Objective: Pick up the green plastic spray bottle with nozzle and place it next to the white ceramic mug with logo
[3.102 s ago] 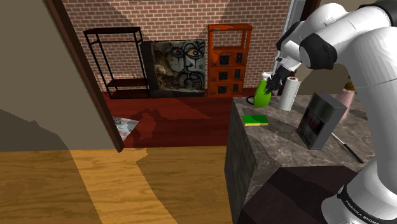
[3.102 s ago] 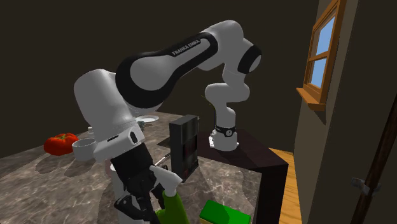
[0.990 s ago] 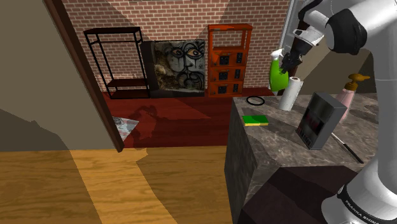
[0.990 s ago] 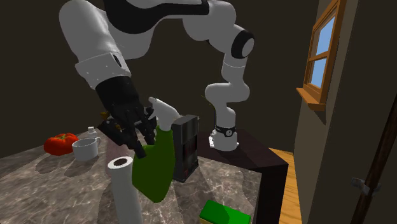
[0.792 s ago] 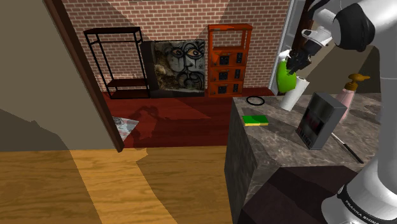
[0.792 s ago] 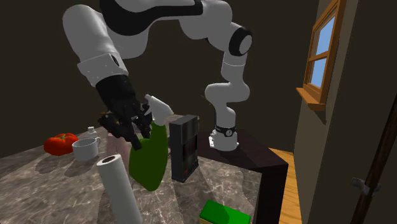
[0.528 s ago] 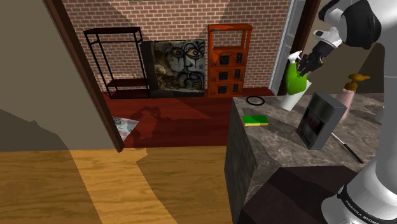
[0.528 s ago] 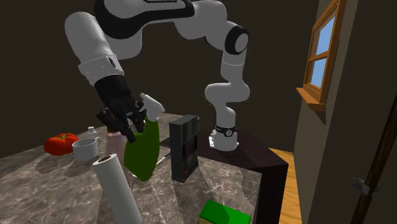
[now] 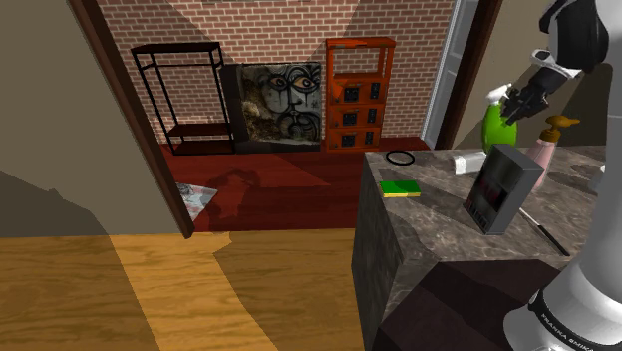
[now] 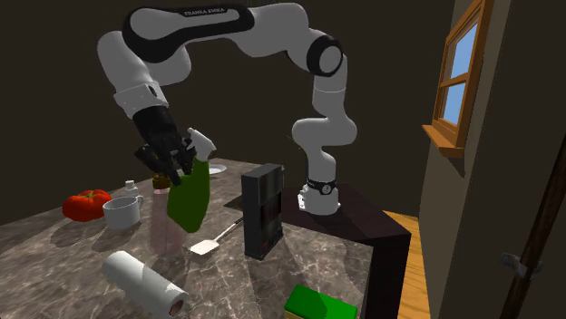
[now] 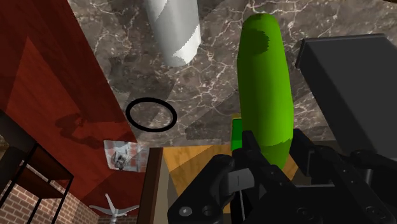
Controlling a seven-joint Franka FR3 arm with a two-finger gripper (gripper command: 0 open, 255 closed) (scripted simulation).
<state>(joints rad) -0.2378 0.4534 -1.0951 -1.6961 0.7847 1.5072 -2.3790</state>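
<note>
Marble counter (image 10: 63, 263) lay under white arm (image 10: 227, 23), black box (image 10: 263, 213) stood on it, paper roll (image 10: 145, 283) lay on its side, green spray bottle (image 10: 189, 201) hung tilted above the counter near white mug (image 10: 121, 211), black gripper (image 10: 170, 169) was clamped on its upper part

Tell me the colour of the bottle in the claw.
Green bottle, clearest in the wrist view.

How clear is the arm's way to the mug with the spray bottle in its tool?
Not clear. The tool holds the green bottle above the counter, close to the mug. The pink bottle beside the mug needs care.
</note>
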